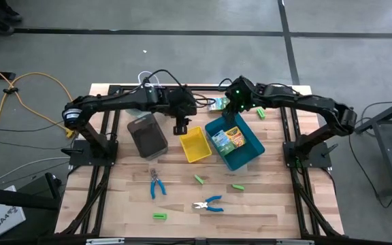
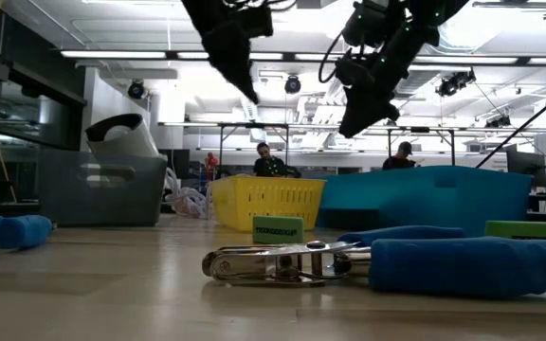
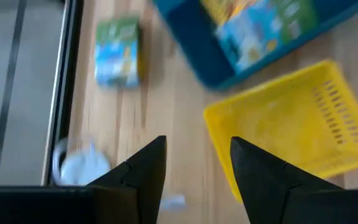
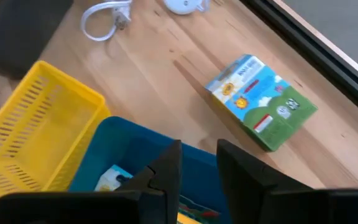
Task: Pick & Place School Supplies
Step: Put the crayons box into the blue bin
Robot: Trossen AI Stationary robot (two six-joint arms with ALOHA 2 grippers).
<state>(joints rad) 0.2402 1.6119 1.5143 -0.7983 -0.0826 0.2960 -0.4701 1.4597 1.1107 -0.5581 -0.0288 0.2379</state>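
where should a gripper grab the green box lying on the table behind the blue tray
Across its two long edges, from straight above. The green box lies flat on its broad face, clear of the blue tray, so the narrower width probably suits the fingers and both sides are free.

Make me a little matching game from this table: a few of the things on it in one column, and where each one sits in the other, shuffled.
Things:
1. printed pack
2. green box
3. yellow tray
4. pliers

Places:
A. between the grey tray and the blue tray
B. inside the blue tray
C. on bare wood, in front of the grey tray
D. on bare wood, behind the blue tray, near the table's far edge

Pairs: 1-B, 2-D, 3-A, 4-C
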